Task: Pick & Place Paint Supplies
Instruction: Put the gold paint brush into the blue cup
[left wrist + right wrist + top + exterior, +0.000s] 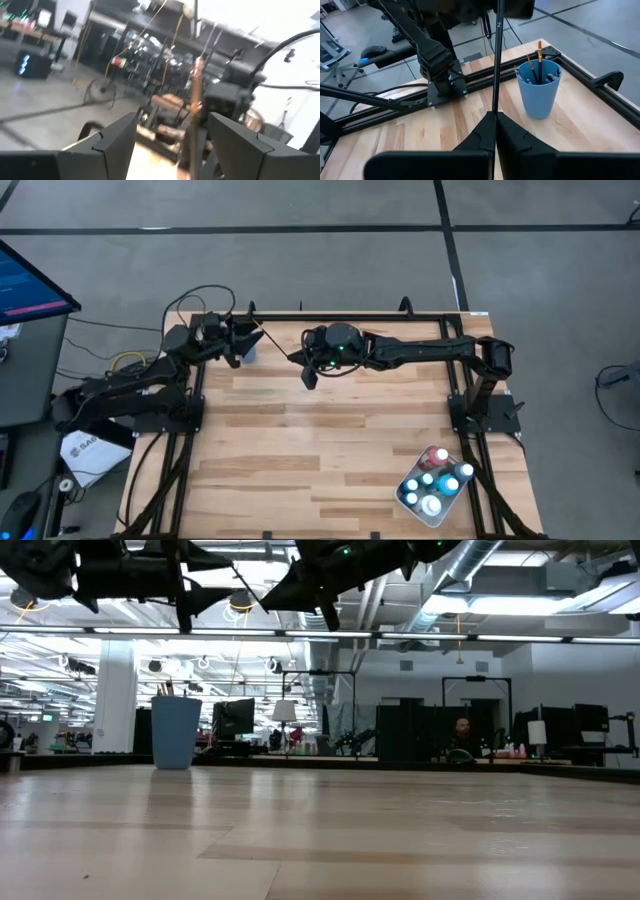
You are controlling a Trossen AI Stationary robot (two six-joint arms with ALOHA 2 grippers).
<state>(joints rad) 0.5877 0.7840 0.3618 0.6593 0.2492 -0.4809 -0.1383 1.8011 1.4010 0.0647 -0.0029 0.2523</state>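
Observation:
My right gripper [495, 117] is shut on a thin dark-handled paintbrush [496, 60] high over the far middle of the table [330, 440]. The brush [270, 338] slants away from it toward my left gripper [246, 332]. That gripper [172, 120] is open, with its fingers on either side of the brush's copper-ferrule part [195, 100]; I see no touch. Just beside and below stands the blue cup [538, 87] with a few brushes upright in it. The paint bottles [436, 480] stand in the white tray [405, 498] at the near right. My right gripper pinches the brush's dark handle [495, 109] between its two shut fingers, near the handle's tail end. The brush runs on past the fingertips, slanting up at a steep angle to the fingers, toward the table's left. It is lifted clear of the table and cup.
The blue cup [248, 353] stands at the far left, close under both grippers. The black frame rails [600, 95] run along the table's edges. A wide stretch of bare wood [320, 830] lies between cup and tray.

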